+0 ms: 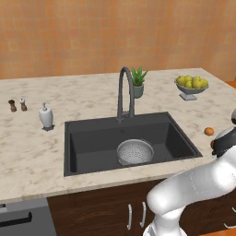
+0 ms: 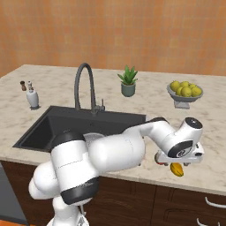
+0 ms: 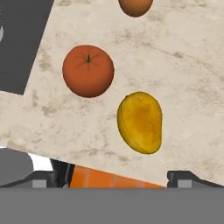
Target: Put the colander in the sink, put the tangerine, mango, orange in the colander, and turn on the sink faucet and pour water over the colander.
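The colander sits in the dark sink, right of its middle, below the arched sink faucet. No water runs. On the counter right of the sink lie a yellow mango, a red-orange round fruit with a green stem and a paler orange round fruit; which is the tangerine and which the orange I cannot tell. My gripper hovers open above the counter's front edge, pointing down, with the mango just beyond its fingertips and nothing between them.
A footed bowl of yellow fruit and a potted plant stand behind the sink at the right. A white soap dispenser and two small shakers are at the left. The counter's front edge runs under my hand.
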{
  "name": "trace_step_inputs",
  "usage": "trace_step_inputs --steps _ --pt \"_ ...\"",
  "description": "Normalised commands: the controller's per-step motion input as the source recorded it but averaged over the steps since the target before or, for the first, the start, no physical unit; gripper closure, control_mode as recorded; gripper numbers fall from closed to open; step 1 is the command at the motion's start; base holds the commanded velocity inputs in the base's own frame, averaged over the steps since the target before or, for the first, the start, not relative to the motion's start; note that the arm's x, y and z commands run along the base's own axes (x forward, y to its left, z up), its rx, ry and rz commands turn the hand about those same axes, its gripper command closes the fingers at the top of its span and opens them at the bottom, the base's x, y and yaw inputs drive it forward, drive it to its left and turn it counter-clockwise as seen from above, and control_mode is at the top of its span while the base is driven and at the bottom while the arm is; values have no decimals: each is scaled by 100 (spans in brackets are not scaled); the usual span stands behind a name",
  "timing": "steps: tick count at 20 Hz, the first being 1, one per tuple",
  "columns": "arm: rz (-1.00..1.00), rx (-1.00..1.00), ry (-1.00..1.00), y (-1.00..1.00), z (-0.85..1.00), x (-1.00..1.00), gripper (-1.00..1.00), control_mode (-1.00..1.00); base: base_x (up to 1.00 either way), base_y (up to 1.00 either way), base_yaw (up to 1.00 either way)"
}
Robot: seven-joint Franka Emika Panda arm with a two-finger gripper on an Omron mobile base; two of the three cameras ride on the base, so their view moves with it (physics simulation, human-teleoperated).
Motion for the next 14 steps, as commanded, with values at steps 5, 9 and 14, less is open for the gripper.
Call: trace_step_inputs --steps 5,9,14 --pt "6 0 1 -16 -32 29 -100 -100 0 0 0" --pt "2 0 0 -26 -31 20 -100 -100 0 0 0" --pt "0 0 0 -12 -26 21 -100 -100 0 0 0"
